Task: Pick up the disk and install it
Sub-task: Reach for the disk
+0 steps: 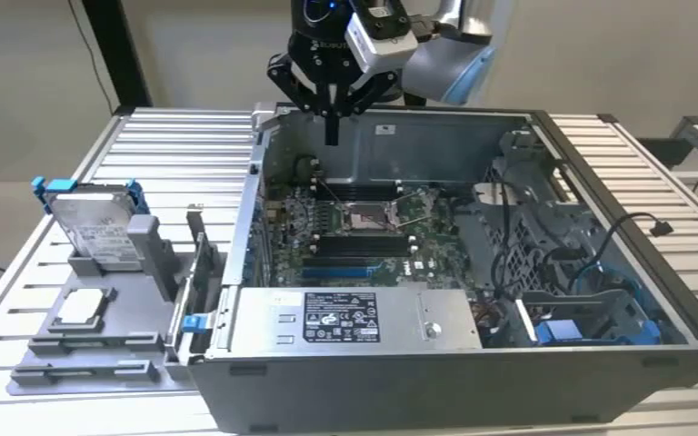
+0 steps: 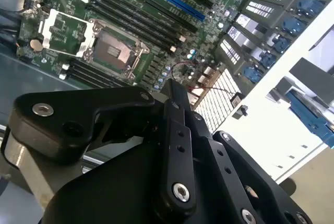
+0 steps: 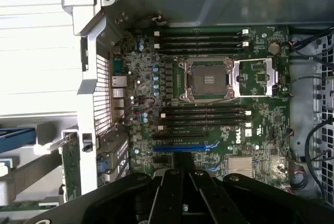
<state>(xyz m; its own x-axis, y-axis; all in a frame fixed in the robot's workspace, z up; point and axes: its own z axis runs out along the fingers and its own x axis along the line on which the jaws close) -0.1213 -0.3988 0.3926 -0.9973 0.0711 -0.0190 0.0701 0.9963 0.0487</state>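
Open case [image 1: 471, 363] sits on the slatted table [image 1: 179, 136], side panel off, motherboard [image 1: 362, 227] exposed. Your gripper [image 1: 331, 134] hangs over the case's far corner on the exterior view's left, above the wall rim, fingers pointing down. Both wrist views look past it onto the board and the empty CPU socket [image 3: 206, 80].

Jaws are closed tip to tip and carry nothing; check the second wrist view, gripper [image 2: 171, 85].

The disk [image 1: 92, 227] is outside the case, well apart from the jaws, toward the exterior view's left and nearer that camera. It stands on end in the grey fixture [image 1: 83, 350], long axis roughly vertical, label face to the exterior camera, blue carrier ears showing at the top.

Room: the case's wall lies between jaws and disk. A grey post [image 1: 149, 250] of the fixture stands just beside the disk, on the case side. The disk's top edge is unobstructed. Small processor chip [image 1: 83, 309] lies flat lower in the fixture.
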